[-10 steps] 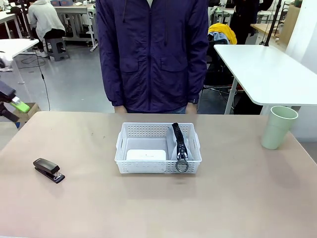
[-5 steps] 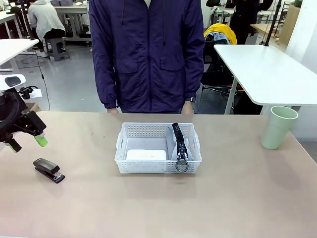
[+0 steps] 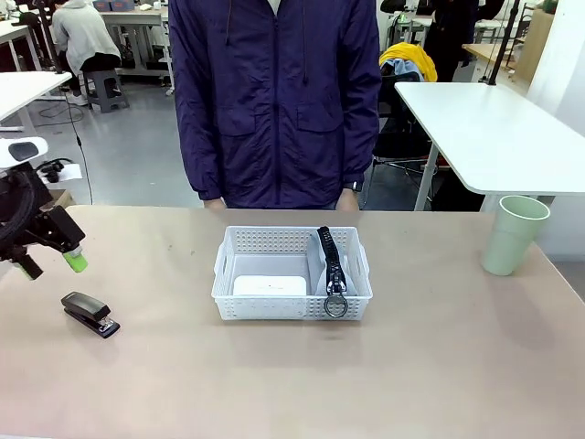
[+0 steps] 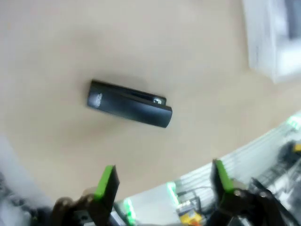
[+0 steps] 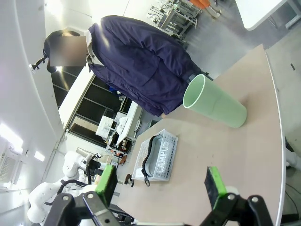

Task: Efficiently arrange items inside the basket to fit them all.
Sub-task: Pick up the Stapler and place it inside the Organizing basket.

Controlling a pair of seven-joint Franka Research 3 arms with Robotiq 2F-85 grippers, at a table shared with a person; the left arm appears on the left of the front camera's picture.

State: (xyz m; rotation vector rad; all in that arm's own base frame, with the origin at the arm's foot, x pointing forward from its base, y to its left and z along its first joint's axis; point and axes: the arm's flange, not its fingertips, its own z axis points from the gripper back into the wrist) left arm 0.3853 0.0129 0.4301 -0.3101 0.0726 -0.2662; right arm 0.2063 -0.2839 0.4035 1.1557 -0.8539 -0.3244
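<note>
The left arm (image 3: 20, 152) has a white rounded shell, with a black cable (image 3: 53, 165) and a small white tag beside it. The left tool (image 3: 50, 265) is black with bright green pads (image 3: 75, 261). The right tool (image 5: 161, 181) matches it: black linkage fingers with round pivot pins and flat green pads (image 5: 106, 180). The person (image 3: 274, 55) wears a dark purple zip jacket (image 3: 238, 110) with long sleeves (image 3: 196, 110), pocket flaps and thin drawcords (image 3: 303, 37).
</note>
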